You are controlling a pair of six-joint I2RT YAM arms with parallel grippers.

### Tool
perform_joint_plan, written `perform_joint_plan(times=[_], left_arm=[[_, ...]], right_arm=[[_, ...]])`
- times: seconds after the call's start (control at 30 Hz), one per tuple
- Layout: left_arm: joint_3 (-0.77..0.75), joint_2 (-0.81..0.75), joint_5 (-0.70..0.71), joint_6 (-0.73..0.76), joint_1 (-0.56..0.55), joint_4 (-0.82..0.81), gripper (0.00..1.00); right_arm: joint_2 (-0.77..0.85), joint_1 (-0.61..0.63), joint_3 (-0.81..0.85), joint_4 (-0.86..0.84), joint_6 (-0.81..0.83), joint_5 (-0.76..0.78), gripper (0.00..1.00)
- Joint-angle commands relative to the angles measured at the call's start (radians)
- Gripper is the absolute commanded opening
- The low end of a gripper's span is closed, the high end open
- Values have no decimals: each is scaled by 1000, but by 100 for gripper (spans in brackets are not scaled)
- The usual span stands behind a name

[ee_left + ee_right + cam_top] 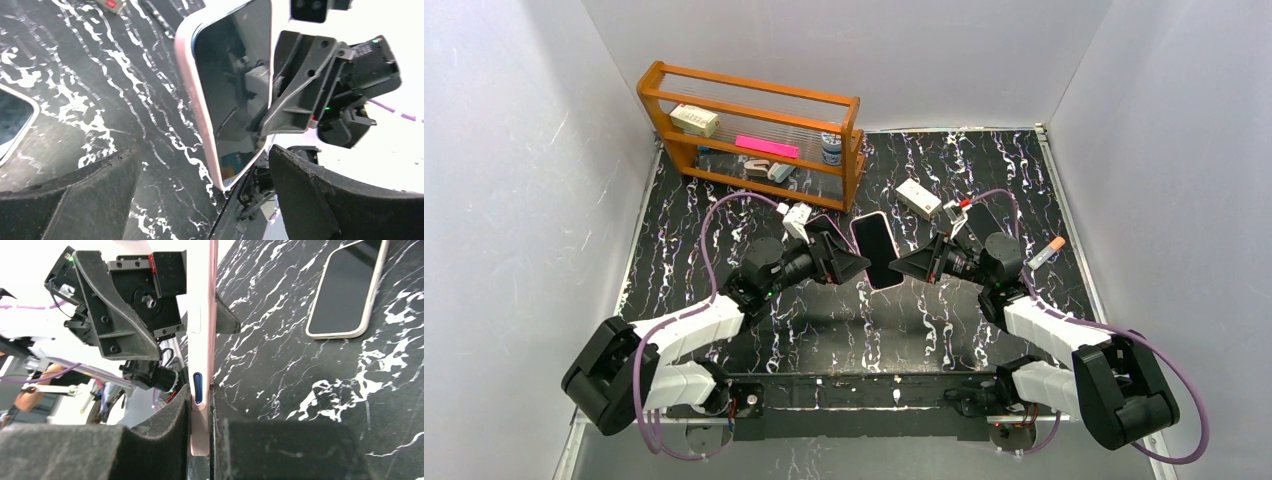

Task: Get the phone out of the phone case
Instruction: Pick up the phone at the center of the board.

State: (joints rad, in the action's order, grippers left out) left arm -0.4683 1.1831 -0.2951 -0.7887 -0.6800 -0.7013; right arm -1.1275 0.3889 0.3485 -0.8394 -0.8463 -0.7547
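Right gripper [202, 410] pinches the phone case [205, 340] across its faces; left gripper [202, 152] spread wide, seemingly clear of its edges.

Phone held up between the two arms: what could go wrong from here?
1. The phone hangs above the table, pinched only by the right gripper. If that grip slips, it would probably fall onto the hard surface.
2. The left gripper straddles the phone with its jaws open. If they close off-centre or tug sideways, the phone could twist out of the right gripper's pinch.
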Motion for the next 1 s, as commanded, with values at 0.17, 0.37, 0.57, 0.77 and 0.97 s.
perform_joint_plan(times=[0.17, 0.37, 0.57, 0.77, 0.97], left_arm=[[-51, 34, -111, -101, 4, -209, 90], [-53, 71, -168, -183, 4, -341, 77], [-44, 85, -207, -225, 4, -430, 58], [-27, 101, -242, -286, 5, -578, 43], [-30, 125, -270, -309, 4, -621, 35]], right_arm=[[21, -3, 27, -212, -122, -137, 1], [10, -2, 42, -273, -171, -164, 1], [-6, -4, 60, -332, -218, -169, 1], [-16, -4, 89, -339, -234, -171, 1], [-34, -2, 111, -349, -244, -183, 1]])
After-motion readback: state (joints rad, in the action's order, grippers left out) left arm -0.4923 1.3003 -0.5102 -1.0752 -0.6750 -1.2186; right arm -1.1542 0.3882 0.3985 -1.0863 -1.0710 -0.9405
